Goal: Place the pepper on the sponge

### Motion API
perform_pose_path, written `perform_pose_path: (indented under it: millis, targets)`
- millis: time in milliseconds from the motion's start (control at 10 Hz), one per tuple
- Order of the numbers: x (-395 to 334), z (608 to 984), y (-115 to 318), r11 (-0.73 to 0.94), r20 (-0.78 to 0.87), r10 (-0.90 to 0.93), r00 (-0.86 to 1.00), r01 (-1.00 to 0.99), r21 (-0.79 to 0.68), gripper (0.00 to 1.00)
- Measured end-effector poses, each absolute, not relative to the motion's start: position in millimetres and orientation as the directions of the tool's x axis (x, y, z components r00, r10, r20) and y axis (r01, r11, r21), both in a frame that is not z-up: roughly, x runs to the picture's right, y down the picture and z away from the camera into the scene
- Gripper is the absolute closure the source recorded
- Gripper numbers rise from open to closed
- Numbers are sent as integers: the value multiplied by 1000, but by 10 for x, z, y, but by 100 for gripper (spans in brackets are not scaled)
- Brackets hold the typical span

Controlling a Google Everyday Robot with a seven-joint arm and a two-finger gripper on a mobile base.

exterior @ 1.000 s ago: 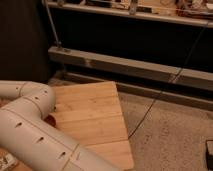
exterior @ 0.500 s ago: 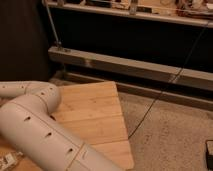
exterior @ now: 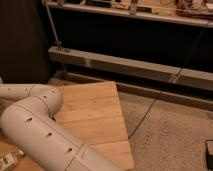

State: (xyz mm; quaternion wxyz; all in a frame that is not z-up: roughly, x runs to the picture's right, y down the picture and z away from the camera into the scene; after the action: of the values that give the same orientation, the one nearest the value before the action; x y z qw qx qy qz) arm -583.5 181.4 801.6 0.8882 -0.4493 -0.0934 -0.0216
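Neither the pepper nor the sponge shows in the camera view. My gripper is out of view as well, and it is partly open. Only my white arm [exterior: 42,131] with its small holes is seen. It crosses the lower left of the picture and bends at an elbow [exterior: 50,98] above the wooden table [exterior: 95,117]. A forearm section runs off past the left edge.
The light bamboo tabletop ends at its right edge around mid-picture, with speckled floor [exterior: 172,137] beyond. A dark cable [exterior: 165,86] slants down to the floor. A grey metal rail [exterior: 130,67] and dark shelving stand behind. A small pale object [exterior: 9,160] lies at the bottom left.
The arm's elbow has swung a little to the right and the upper link now covers more of the table's lower left.
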Motion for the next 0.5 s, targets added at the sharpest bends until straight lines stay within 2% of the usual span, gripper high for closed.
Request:
perform_pose_path:
  millis: [100,400,500]
  targets:
    - [-5895,8020,1789,597,202,54,978,131,-792,52]
    - [-5934,8034,1710,602,218,60,974,139,-786,23]
    - [-5916,8040,1701,601,216,55,975,140,-786,20]
